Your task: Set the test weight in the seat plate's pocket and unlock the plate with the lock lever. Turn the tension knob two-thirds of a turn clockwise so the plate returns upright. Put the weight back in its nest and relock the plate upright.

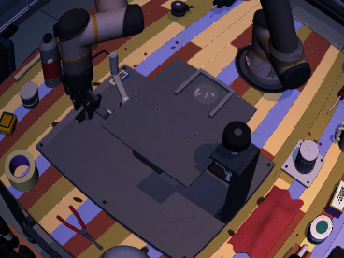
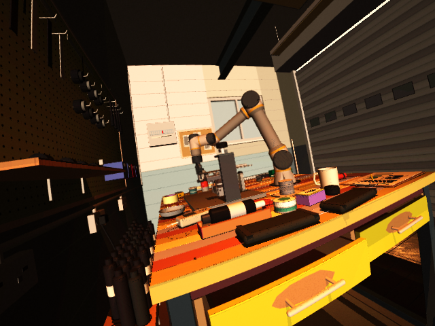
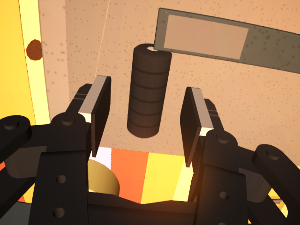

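The dark base board carries the seat plate (image 1: pixel 180 124), a large grey slab with a round pocket (image 1: pixel 205 92) framed by a raised rail. At the board's right end stands the dark post with the black ball knob (image 1: pixel 236 136). Near the board's left corner the lock lever (image 1: pixel 118 77) stands up on its bracket. The test weight (image 3: pixel 146 90) is a grey metal cylinder, standing in its square plate on the bench, right of the board. My gripper (image 1: pixel 89 108) (image 3: pixel 145 121) hangs over a dark ribbed handle grip with a finger on either side, open and holding nothing.
The board's left edge lies just under my gripper. A roll of tape (image 1: pixel 21 169), a yellow box (image 1: pixel 7 123), a red canister (image 1: pixel 50 60) and a small jar (image 1: pixel 30 95) sit on the striped bench beyond it. Red pliers (image 1: pixel 77 225) lie near the front.
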Controlling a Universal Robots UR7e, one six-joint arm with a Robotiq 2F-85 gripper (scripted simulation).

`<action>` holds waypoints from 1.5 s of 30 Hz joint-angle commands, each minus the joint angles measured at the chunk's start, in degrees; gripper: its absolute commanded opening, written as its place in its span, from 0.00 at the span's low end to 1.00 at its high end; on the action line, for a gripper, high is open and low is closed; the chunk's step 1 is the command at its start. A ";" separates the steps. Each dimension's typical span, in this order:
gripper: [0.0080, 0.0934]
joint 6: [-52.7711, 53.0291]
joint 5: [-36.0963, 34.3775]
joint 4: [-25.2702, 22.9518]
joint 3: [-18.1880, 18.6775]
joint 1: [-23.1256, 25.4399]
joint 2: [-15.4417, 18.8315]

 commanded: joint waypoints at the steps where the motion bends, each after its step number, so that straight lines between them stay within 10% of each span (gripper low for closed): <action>1: 0.47 0.00 0.00 -0.23 0.09 0.00 0.06; 32: 0.47 0.00 0.00 -3.08 1.61 0.00 1.37; 45: 0.18 0.00 0.00 -3.08 1.61 0.00 1.37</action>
